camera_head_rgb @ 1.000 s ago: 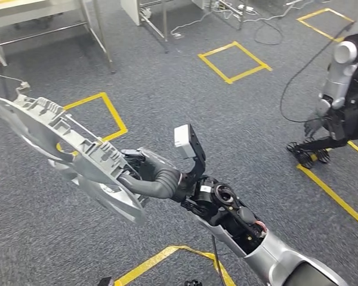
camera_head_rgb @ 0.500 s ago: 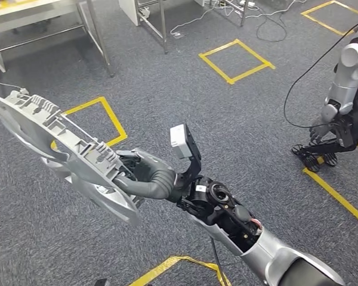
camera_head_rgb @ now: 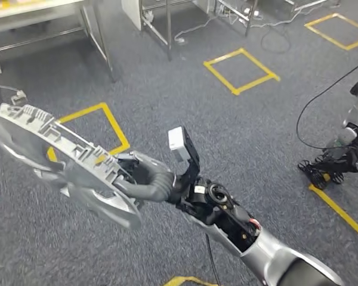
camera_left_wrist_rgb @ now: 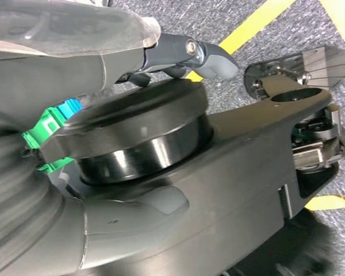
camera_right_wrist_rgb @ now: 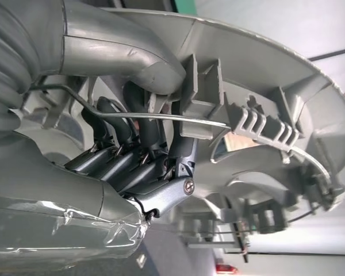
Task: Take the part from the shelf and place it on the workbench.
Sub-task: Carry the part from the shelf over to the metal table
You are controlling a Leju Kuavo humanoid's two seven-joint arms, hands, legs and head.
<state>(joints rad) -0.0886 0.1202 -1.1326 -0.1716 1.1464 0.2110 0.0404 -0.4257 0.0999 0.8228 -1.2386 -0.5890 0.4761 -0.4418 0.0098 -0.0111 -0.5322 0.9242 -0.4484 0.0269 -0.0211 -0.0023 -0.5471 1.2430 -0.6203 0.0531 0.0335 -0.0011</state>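
Observation:
A long grey plastic part [camera_head_rgb: 55, 146] with ribs and clips hangs over the carpet at the left of the head view. My right hand [camera_head_rgb: 143, 176] grips it at its near end, the arm reaching in from the lower right. From the right wrist camera, the dark fingers [camera_right_wrist_rgb: 131, 155] curl through an opening in the part [camera_right_wrist_rgb: 257, 109], with the thumb over its rim. My left hand [camera_left_wrist_rgb: 118, 40] hangs by my body and holds nothing, one finger [camera_left_wrist_rgb: 205, 54] stretched out. A pale workbench [camera_head_rgb: 33, 9] on metal legs stands at the far left.
Grey carpet carries yellow tape squares [camera_head_rgb: 240, 68] and lines [camera_head_rgb: 339, 208]. Another robot [camera_head_rgb: 352, 149] stands at the right edge with a black cable [camera_head_rgb: 303, 119] trailing to it. Metal frame legs [camera_head_rgb: 168, 30] and cables lie at the back.
The whole view has shifted as I turn and walk: floor marks and the other robot slid to the right. The part stays gripped in my right hand.

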